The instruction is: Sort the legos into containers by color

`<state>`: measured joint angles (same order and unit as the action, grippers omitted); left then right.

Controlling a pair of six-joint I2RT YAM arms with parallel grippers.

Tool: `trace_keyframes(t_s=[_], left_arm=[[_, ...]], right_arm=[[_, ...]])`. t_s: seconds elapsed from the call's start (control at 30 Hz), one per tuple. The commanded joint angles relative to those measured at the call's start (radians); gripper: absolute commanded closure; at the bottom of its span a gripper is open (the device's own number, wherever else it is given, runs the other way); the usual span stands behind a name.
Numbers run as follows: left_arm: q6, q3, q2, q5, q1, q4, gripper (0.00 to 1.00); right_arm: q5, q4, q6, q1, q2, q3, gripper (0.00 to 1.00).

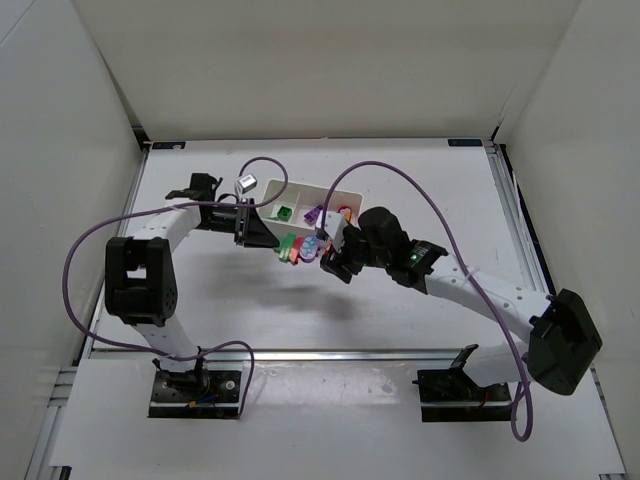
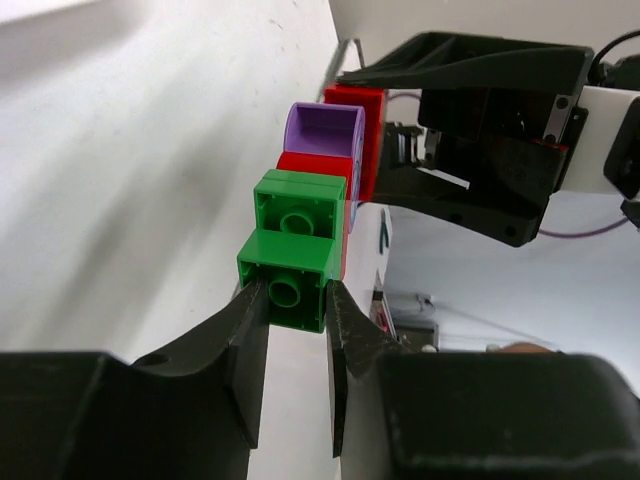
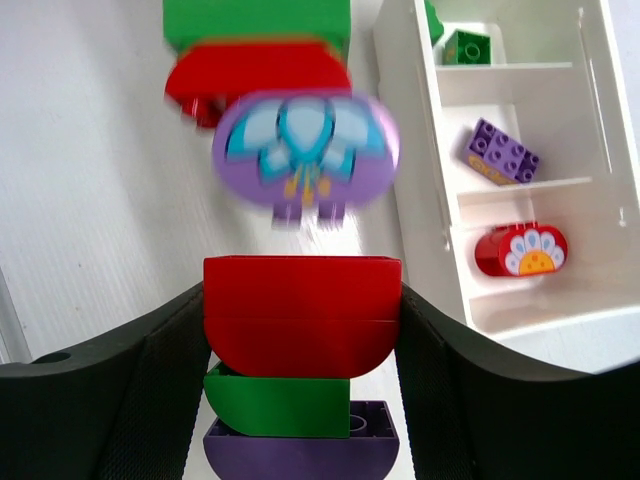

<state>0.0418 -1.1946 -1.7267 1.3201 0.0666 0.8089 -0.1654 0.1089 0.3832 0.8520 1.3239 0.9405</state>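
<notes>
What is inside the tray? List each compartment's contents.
In the tray, one end compartment holds a green brick, the middle a purple brick, the other end a red flower-printed brick. The green compartment runs out of frame; more may lie there.

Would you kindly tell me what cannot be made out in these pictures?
- Top view: the stack is too small to count its bricks.
- Right wrist view: the purple flower brick is blurred; the lowest brick is cut off by the bottom edge.
- Left wrist view: the stack's far end is hidden behind the right gripper.
</notes>
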Motion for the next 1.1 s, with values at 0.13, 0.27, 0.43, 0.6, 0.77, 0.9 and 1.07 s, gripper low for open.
trace_keyframes(t_s=[0.13, 0.27, 0.43, 0.6, 0.77, 0.9, 1.07], left_arm=[[0.118, -0.023, 0.047, -0.005, -0.088, 0.094, 0.9], [0.156, -0.04, 0.038, -0.015, -0.09, 0.144, 0.9], [0.158, -0.053, 0.035, -0.012, -0.09, 0.153, 0.9], [0.167, -0.059, 0.049, -0.018, -0.09, 0.168, 0.9], [0.165, -0.056, 0.073, -0.022, -0.088, 0.171, 0.9], [0.162, -0.057, 0.082, -0.024, -0.091, 0.174, 0.9], [0.171, -0.065, 0.095, -0.027, -0.091, 0.187, 0.9]], right_arm=[[0.038, 0.003, 0.011, -0.007, -0.109, -0.049, 1.0], [0.043, 0.015, 0.005, -0.007, -0.133, -0.062, 1.0], [0.018, 0.028, 0.02, -0.013, -0.126, -0.077, 1.0], [-0.091, 0.1, 0.054, -0.045, -0.071, -0.095, 1.0], [-0.157, 0.126, 0.109, -0.053, -0.006, -0.123, 1.0], [-0.169, 0.132, 0.123, -0.065, 0.089, -0.111, 0.97], [-0.174, 0.138, 0.138, -0.094, 0.164, -0.097, 0.82]])
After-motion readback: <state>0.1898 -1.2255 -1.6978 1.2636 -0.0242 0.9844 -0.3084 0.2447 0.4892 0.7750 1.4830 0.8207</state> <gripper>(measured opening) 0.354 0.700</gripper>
